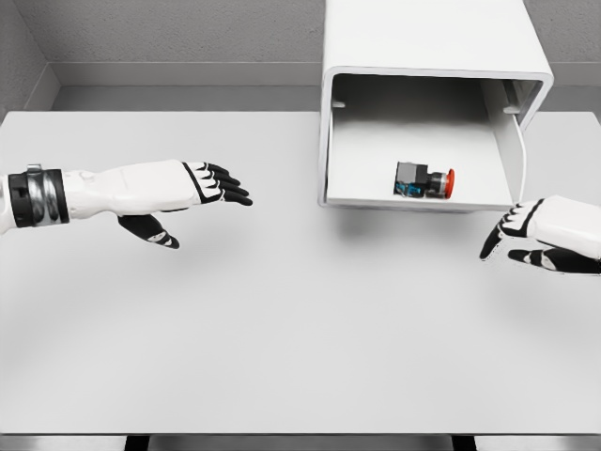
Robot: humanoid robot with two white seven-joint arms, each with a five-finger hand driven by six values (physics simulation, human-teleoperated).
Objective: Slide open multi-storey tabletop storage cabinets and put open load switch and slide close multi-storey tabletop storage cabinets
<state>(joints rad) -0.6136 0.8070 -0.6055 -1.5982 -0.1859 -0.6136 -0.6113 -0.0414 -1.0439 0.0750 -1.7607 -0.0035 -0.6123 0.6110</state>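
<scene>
Small black load switch with red button (424, 180) lies inside open white box-shaped cabinet drawer (376, 178); placing judged done, closing pending. Right hand (535, 235) just beside drawer front, fingers relaxed, empty. Left hand (183, 193) spread, empty, well apart. Next: push drawer shut

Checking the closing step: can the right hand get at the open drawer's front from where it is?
Probably yes. The right hand, fingers open and empty, hovers just beside the drawer's front right corner, with nothing between them. The switch lies inside.
</scene>
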